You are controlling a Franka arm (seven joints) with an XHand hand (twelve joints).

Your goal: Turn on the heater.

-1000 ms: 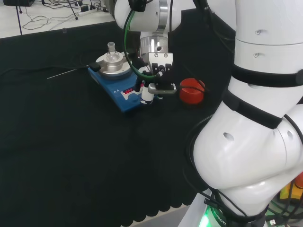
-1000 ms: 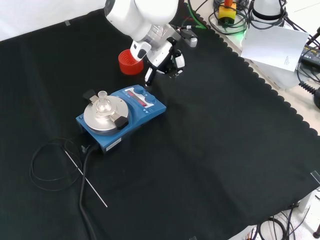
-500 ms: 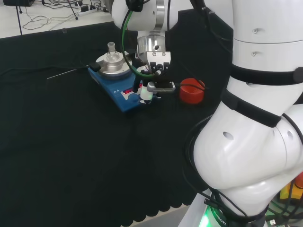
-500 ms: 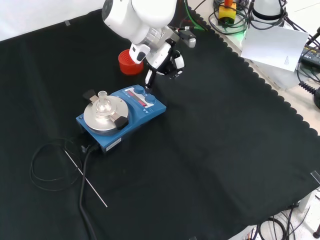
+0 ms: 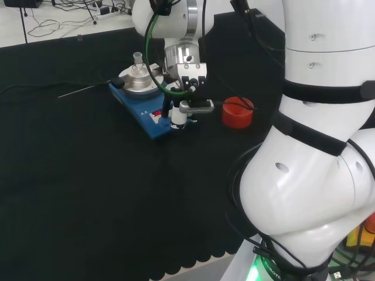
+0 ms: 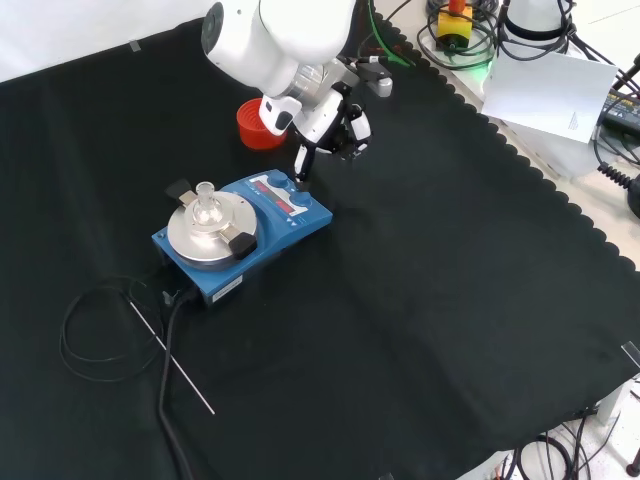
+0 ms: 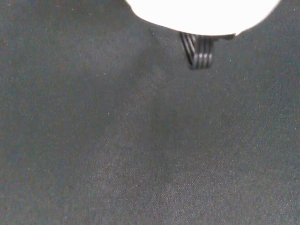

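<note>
One blue box-shaped heater with a round silver top plate stands on the black cloth, left of centre in the front view. A small clear glass flask sits upright on the plate. A red display strip and control knobs occupy the heater's sloped front panel, which faces the upper right in the front view.

The black and white robot hand hangs at the panel end of the heater. In the front view one finger points straight down toward the knob corner of the panel; its tip is at or just above the panel, and contact cannot be confirmed. The remaining fingers are curled back toward the palm and enclose nothing. In the head view the hand stands over the right end of the heater.

A red ribbed ring stand lies on the cloth beyond the heater in the front view, apart from it. A black cable runs from the heater's rear corner, and a thin metal rod lies beside it.
</note>
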